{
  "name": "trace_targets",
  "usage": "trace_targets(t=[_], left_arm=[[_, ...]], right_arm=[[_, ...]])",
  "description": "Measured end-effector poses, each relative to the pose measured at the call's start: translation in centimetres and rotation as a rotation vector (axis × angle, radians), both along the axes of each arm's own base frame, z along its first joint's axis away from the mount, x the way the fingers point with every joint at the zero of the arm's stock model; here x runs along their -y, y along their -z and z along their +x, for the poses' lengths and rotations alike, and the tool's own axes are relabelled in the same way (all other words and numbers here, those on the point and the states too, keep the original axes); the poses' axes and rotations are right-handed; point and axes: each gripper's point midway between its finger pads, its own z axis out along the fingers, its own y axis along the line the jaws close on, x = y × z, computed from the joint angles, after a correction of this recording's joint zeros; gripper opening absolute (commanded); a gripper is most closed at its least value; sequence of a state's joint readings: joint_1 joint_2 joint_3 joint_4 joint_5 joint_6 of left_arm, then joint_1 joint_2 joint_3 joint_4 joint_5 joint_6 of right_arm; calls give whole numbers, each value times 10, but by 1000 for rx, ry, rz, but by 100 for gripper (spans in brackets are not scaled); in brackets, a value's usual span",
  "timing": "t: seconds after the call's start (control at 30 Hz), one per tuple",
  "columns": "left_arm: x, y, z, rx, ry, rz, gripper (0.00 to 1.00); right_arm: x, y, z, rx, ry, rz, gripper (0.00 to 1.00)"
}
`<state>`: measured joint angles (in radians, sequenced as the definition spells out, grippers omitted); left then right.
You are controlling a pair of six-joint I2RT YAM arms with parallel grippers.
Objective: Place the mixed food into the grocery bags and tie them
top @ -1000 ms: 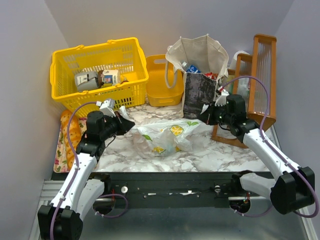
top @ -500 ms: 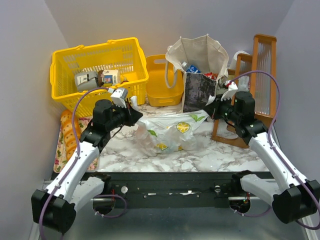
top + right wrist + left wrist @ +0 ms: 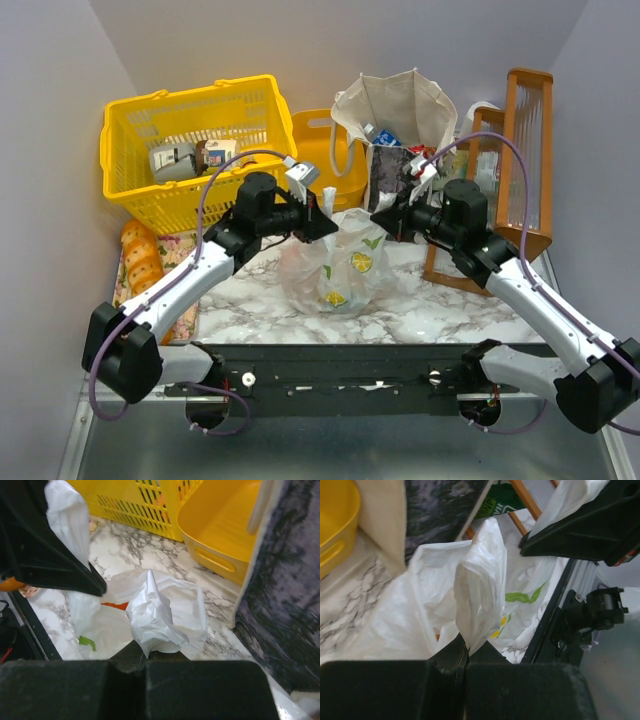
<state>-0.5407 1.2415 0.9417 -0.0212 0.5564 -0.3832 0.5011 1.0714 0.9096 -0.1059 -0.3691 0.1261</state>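
Plastic bag [image 3: 335,270] sits just in front of the tote [image 3: 400,150], left gripper [image 3: 322,222] and right gripper [image 3: 385,218] each pinching its top, so the arms may collide when crossing. Left wrist: the thin left handle [image 3: 477,590] could slip from the pressed jaws. Right wrist: the bunched right handle [image 3: 155,615] may tear if yanked.

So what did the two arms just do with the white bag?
Both arms swung inward toward each other. The left gripper and right gripper stayed shut on the handles of the plastic bag and pulled them together over the middle, so the bag went from lying spread out to bunched up tall. The yellow basket, canvas tote and bread loaves did not move.
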Motion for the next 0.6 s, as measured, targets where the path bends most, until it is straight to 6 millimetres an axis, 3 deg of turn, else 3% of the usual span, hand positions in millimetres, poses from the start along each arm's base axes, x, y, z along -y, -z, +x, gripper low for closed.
trace_targets(t=[0.23, 0.37, 0.57, 0.6], left_arm=[[40, -8, -12, -14, 229, 0, 0], [44, 8, -15, -81, 301, 56, 0], [42, 24, -17, -116, 351, 126, 0], [41, 24, -18, -115, 357, 132, 0]], right_arm=[[-41, 0, -18, 7, -216, -1, 4], [-48, 2, -22, 15, -261, -4, 8], [-56, 1, -34, 26, -333, -2, 21], [-56, 1, -35, 28, -340, -2, 28]])
